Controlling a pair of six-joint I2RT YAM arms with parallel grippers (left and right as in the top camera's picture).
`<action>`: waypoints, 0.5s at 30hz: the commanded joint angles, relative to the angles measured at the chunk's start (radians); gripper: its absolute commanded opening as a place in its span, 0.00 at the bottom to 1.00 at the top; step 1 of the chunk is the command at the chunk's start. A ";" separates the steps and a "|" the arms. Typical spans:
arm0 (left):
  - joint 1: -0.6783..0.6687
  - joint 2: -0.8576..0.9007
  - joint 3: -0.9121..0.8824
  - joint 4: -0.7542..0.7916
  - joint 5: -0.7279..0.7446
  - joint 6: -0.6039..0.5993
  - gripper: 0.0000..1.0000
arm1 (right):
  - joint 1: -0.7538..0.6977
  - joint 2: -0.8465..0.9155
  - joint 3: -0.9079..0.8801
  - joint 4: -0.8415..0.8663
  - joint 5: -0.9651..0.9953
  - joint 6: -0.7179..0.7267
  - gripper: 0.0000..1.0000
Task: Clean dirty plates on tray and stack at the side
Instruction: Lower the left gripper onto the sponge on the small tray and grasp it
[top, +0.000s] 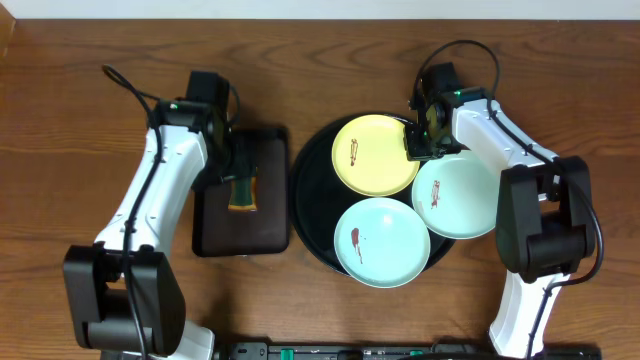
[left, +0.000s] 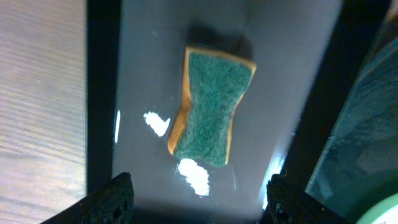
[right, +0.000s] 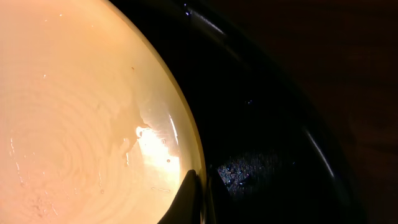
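In the lower centre of the overhead view, a pale mint round plate (top: 382, 241) with a reddish-brown smear lies in the large round glossy black tray (top: 310, 200) on the brown wooden desk (top: 80, 120). To its upper right, a second mint plate (top: 458, 198) overlaps the tray's right rim. Farther up lies the pale yellow round plate (top: 372, 155). The right pincer (top: 420, 146) meets its right rim with one fingertip (right: 188, 199) on it; whether it clamps cannot be told. At centre left, a green-and-yellow sponge (left: 211, 109) rests on the small rectangular black tray (top: 265, 225), and the left pincer (top: 238, 160) hovers above with fingers spread wide.
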 joint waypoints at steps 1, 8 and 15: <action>0.002 0.006 -0.082 0.084 -0.006 -0.010 0.70 | 0.004 0.025 -0.004 -0.005 0.006 -0.004 0.01; 0.002 0.030 -0.150 0.203 0.022 -0.008 0.70 | 0.004 0.025 -0.004 -0.005 0.006 -0.004 0.01; -0.013 0.079 -0.200 0.275 0.022 -0.009 0.66 | 0.005 0.025 -0.004 -0.004 0.006 -0.004 0.01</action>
